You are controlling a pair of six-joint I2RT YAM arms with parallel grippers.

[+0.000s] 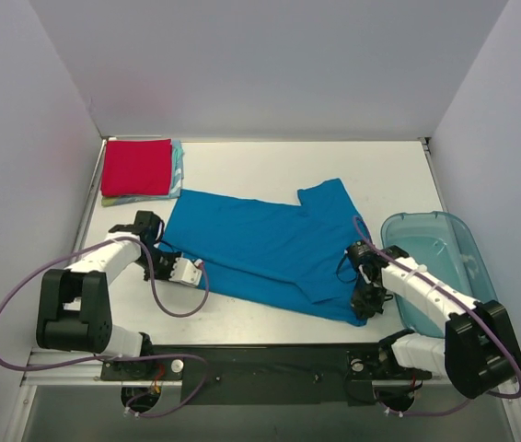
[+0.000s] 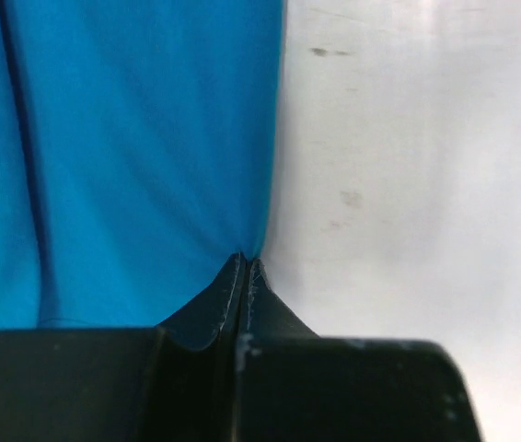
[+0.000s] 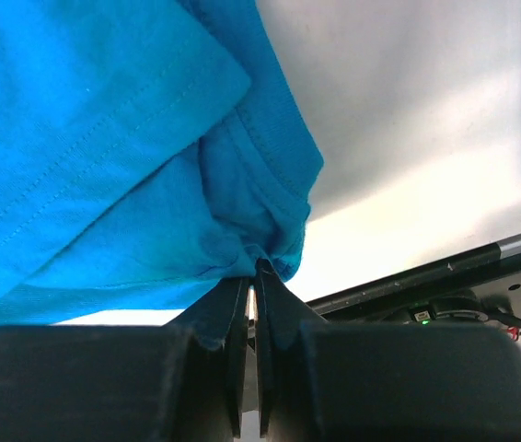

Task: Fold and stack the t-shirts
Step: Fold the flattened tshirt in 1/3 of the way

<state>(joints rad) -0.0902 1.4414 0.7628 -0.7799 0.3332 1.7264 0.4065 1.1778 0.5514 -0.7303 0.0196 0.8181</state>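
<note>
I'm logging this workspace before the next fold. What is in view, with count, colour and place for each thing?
blue t-shirt: 1, bright blue, spread out and partly folded at the table's middle
red t-shirt: 1, red, folded, on top of the stack at the far left corner
folded shirts beneath: at least two, light teal and yellowish, only their edges showing under the red t-shirt
bin: 1, translucent blue, at the table's right edge beside the right arm
table: 1, pale grey, under everything
left arm: 1, white and black, near left; jaws shut on the blue t-shirt's left edge
right arm: 1, white and black, near right; jaws shut on the blue t-shirt's near right corner
</note>
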